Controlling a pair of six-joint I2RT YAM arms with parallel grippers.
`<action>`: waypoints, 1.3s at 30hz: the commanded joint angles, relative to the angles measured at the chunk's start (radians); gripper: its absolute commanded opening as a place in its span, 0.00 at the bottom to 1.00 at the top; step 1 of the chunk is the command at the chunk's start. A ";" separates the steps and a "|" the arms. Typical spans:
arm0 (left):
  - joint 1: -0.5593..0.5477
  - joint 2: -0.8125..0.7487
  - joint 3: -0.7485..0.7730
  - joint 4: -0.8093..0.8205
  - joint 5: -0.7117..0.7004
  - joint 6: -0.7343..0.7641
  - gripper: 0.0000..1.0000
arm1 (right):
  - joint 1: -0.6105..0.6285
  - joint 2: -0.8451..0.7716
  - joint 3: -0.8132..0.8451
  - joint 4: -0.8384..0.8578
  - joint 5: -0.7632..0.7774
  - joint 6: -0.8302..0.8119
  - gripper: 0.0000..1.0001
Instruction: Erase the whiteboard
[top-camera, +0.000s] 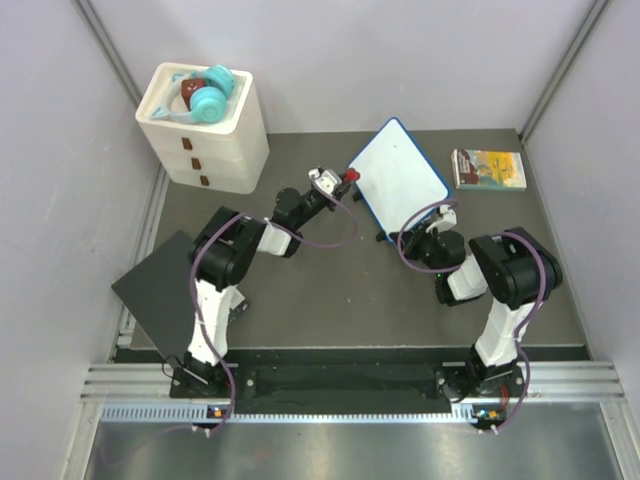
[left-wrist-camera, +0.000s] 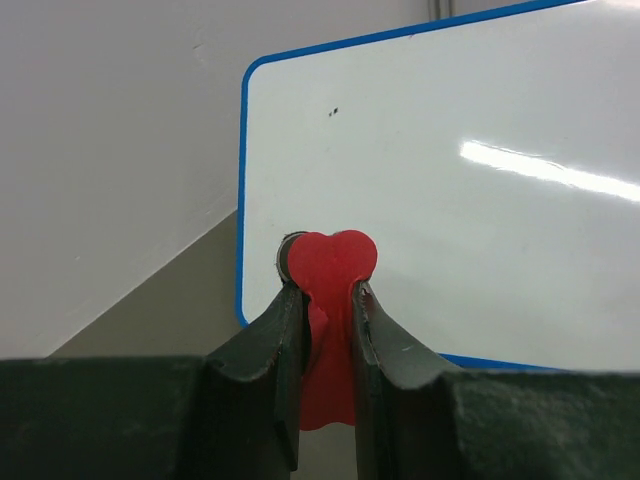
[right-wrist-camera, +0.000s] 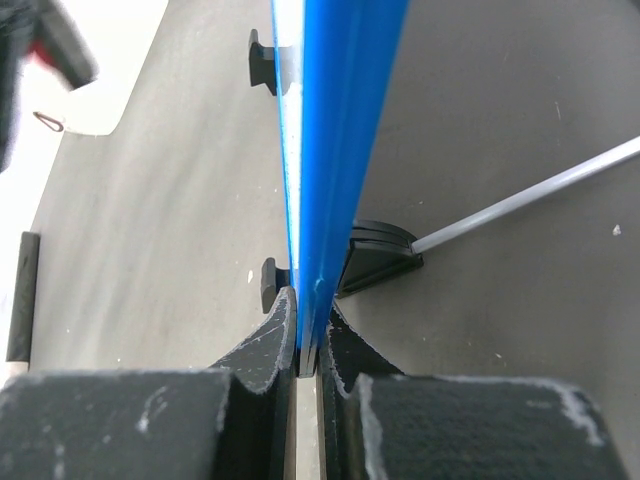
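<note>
Grey walls enclosed a dark bench (top-camera: 340, 300), seen from above. Towards the back of it, right of centre, the whiteboard (top-camera: 398, 172) was held raised and tilted, with its blue rim turned at an angle to the bench edges. Its lower edge was gripped by the right gripper (right-wrist-camera: 308, 315). In the right wrist view the jaws were seen pressed together on the thin blue rim, and small black feet (right-wrist-camera: 262, 50) stuck out from the board just above them.

The left gripper (left-wrist-camera: 325, 295) was reached in from the left and was clamped on a red piece (left-wrist-camera: 330, 262) with a heart-shaped top. This piece was placed in front of the board, near one corner. Whether it touched the board could not be told. In the left wrist view the white surface looked clean except for two tiny dark specks (left-wrist-camera: 333, 111) near another corner. A bright streak of reflected light was also seen across it.

At the back left corner, a white drawer unit (top-camera: 215, 150) was stood with teal headphones (top-camera: 210, 97) laid in its top tray. A small colourful book (top-camera: 489, 168) was laid flat at the back right, close beside the board. A flat black panel (top-camera: 160, 290) was laid at the left edge, partly hidden by the left arm.
</note>
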 joint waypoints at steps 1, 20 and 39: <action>-0.005 -0.202 -0.125 0.063 0.058 0.081 0.00 | 0.075 0.032 -0.065 -0.388 -0.144 -0.068 0.00; -0.009 -0.396 0.065 -1.350 0.261 0.299 0.00 | 0.076 0.020 -0.058 -0.418 -0.129 -0.064 0.13; -0.054 -0.534 -0.040 -1.352 -0.024 0.213 0.98 | 0.102 -0.066 -0.078 -0.486 -0.054 -0.059 0.46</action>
